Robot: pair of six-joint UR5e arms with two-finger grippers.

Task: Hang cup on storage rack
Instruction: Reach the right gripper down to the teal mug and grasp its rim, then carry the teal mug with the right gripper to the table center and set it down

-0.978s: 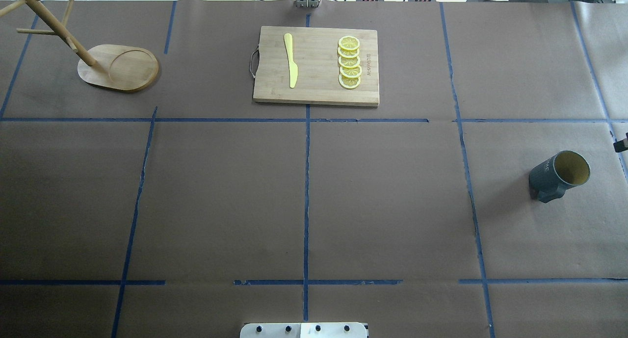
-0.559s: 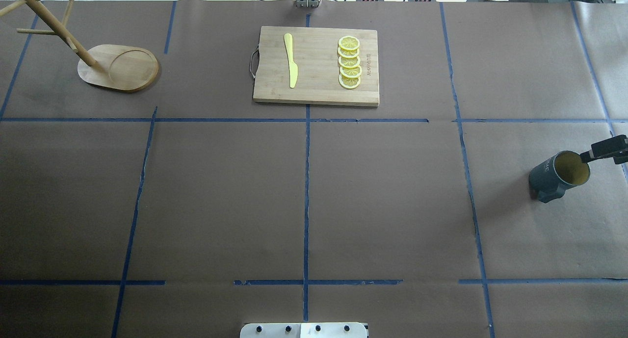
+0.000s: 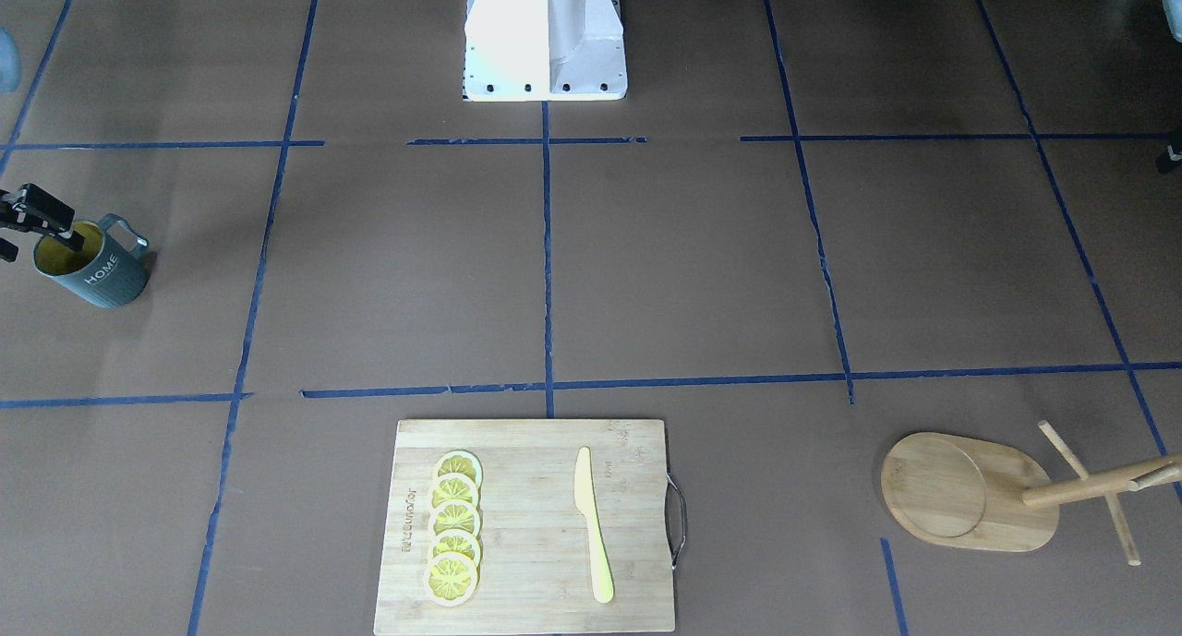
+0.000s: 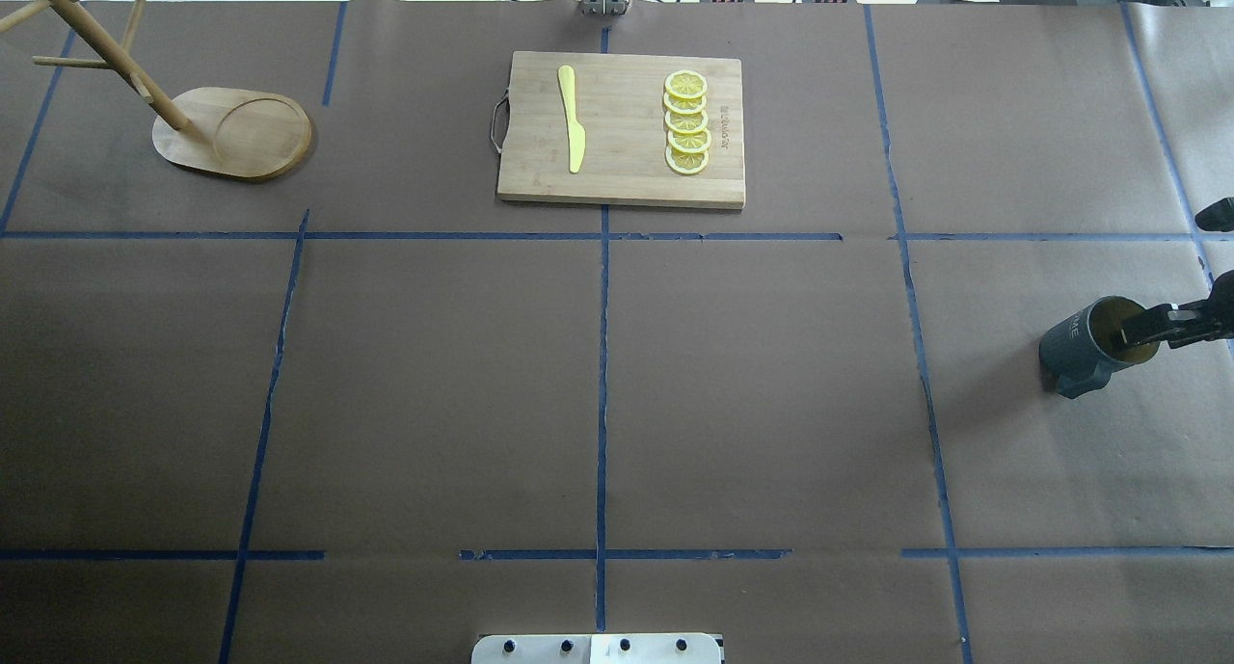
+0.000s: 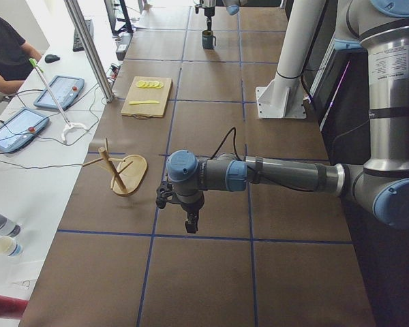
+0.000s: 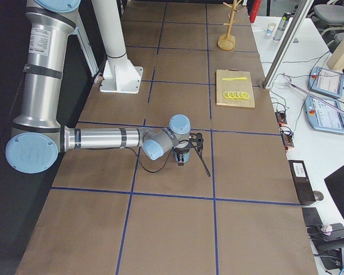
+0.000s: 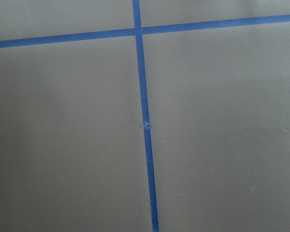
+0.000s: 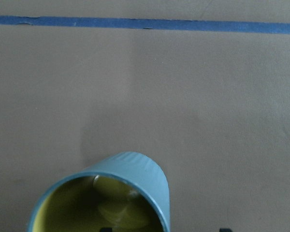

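My right gripper (image 4: 1168,327) has its jaws apart, one finger (image 4: 1138,336) dipped inside the cup (image 4: 1080,351), the other outside its wall, away from the handle (image 3: 127,233). I judge I should sink lower, then close squarely, leaving the handle free. The cup stands upright at my far right, well apart from the rack (image 4: 231,129). My left gripper (image 5: 189,223): cannot tell

Right arm (image 6: 103,138) stretched out low and level, wrist bent down. Right gripper (image 4: 1171,329) points down, jaws parted. Left arm (image 5: 279,176) also extended level, left gripper (image 5: 189,223) hanging vertical. Its jaws are too small to read.
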